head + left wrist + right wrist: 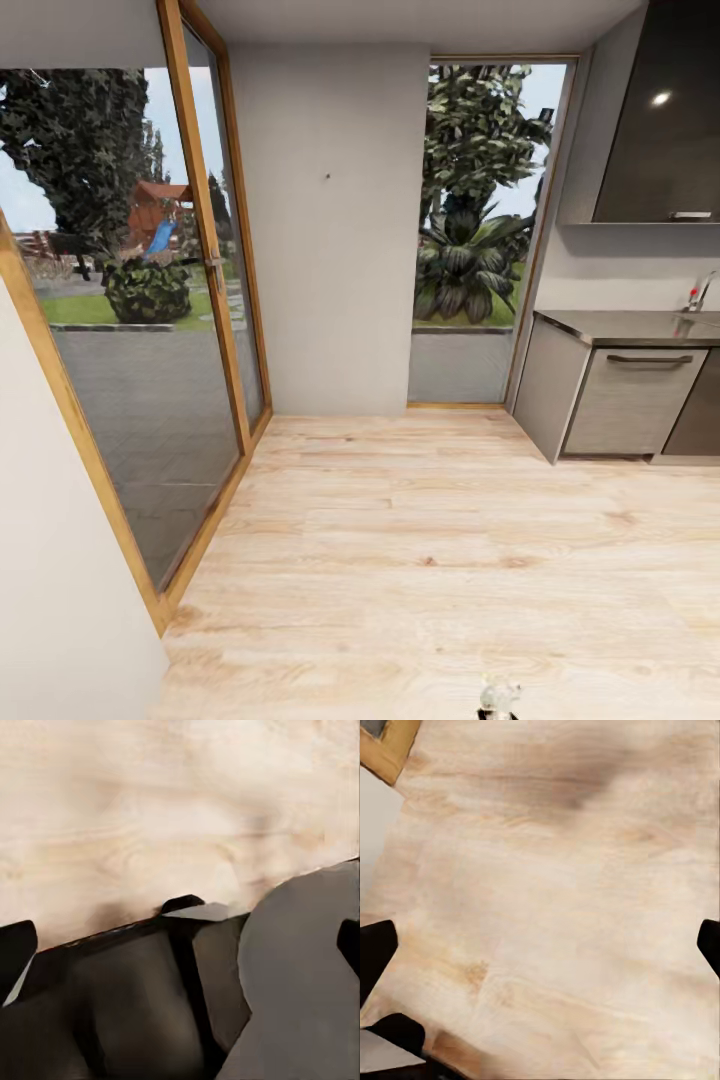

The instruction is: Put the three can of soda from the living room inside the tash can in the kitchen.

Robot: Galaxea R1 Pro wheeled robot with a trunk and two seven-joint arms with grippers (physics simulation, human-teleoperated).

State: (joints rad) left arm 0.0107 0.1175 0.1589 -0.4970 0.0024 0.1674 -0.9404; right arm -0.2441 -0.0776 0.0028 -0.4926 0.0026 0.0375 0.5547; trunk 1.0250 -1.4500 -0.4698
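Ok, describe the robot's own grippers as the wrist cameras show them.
The left gripper has matte black fingertips at the frame edges, above dark brown-black and grey body panels. The right gripper has the same blunt black fingertips. No cables or markings visible.

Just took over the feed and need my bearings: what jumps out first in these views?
The big wood-framed glass door at the left of the head view, showing a garden outside, catches the eye first. At the right stand grey cabinets under a dark countertop with a faucet, so this is the kitchen. Bare light wood floor spreads between them; both wrist views look down on it.
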